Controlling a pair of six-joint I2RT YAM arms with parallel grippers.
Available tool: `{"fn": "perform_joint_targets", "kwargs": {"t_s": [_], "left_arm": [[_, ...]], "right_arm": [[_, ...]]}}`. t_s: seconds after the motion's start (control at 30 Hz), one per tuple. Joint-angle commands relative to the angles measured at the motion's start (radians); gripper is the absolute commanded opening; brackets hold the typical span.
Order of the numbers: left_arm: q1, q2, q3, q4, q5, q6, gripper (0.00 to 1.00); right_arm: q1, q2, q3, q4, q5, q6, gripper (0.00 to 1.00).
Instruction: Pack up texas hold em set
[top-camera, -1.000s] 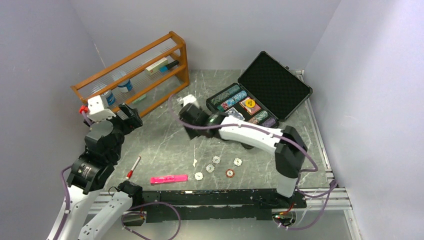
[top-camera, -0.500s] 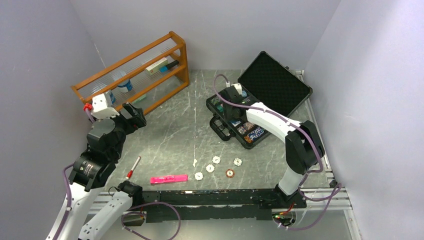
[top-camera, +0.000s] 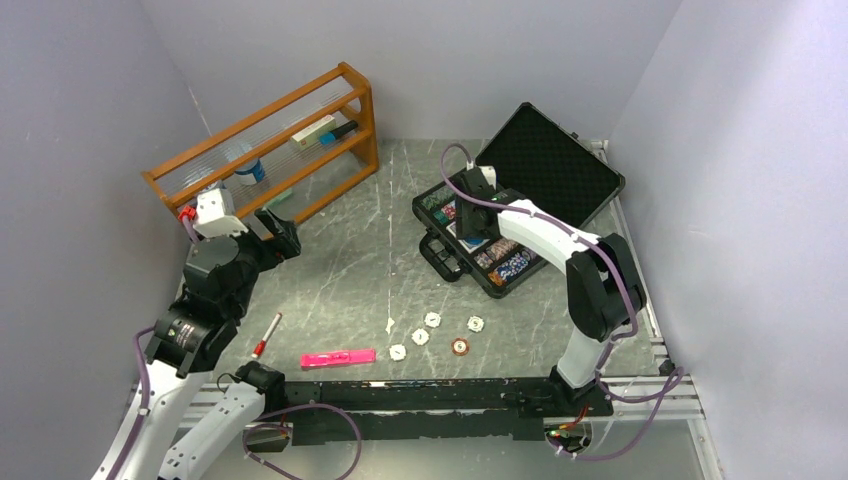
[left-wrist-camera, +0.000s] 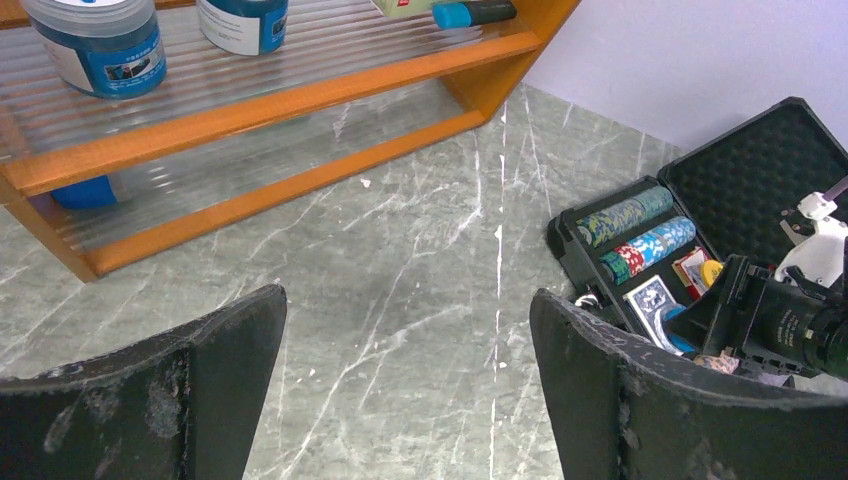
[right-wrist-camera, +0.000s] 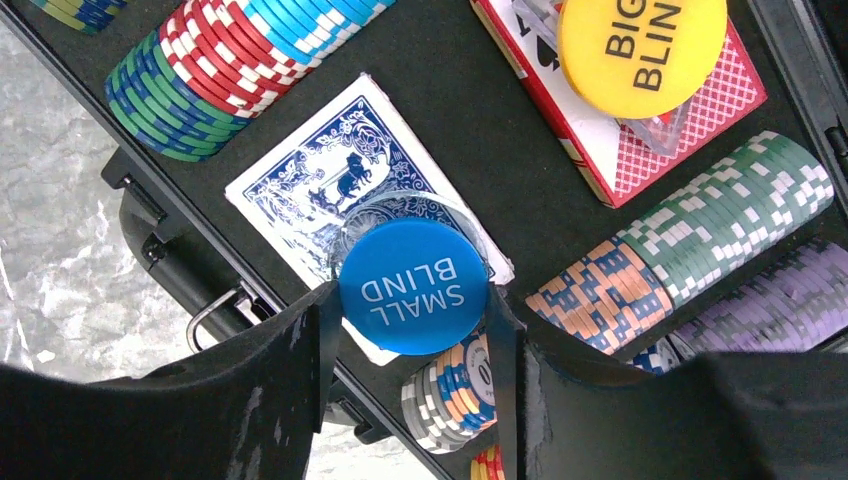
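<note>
Left claw (top-camera: 272, 232) hangs spread wide by the wooden rack (top-camera: 270, 140), barely shifted. Right claw (right-wrist-camera: 410, 300), left of the case (top-camera: 555, 170) a second ago, now sits over its open tray. It pinches the blue button (right-wrist-camera: 413, 287) above the blue card deck (right-wrist-camera: 300, 190).

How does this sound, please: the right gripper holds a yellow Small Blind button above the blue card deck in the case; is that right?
Not quite: the right wrist view shows the Small Blind button in the right gripper is blue, not yellow; the rest holds.
</note>
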Motion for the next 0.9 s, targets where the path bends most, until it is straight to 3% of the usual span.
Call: {"fn": "perform_joint_targets", "kwargs": {"t_s": [0.0,0.13,0.37,0.63,0.87], "left_arm": [[0.003,-0.014,-0.006,0.026,0.0,-0.01,0.97],[0.002,-0.012,-0.006,0.025,0.003,-0.011,0.97],[0.003,-0.014,-0.003,0.013,-0.005,-0.011,0.97],[0.003,-0.016,0.0,0.009,-0.009,-0.011,0.97],[0.003,-0.021,0.001,0.003,-0.014,-0.009,0.97]], "right_arm": [[-0.005,0.013,0.028,-0.004,-0.016,0.011,0.6],[-0.007,0.02,0.044,-0.018,-0.005,0.014,0.74],[-0.015,0.031,0.039,-0.016,-0.026,0.017,0.77],[-0.02,0.034,0.031,0.027,-0.081,0.003,0.6],[-0.021,0.056,0.053,0.049,-0.093,-0.019,0.57]]}}
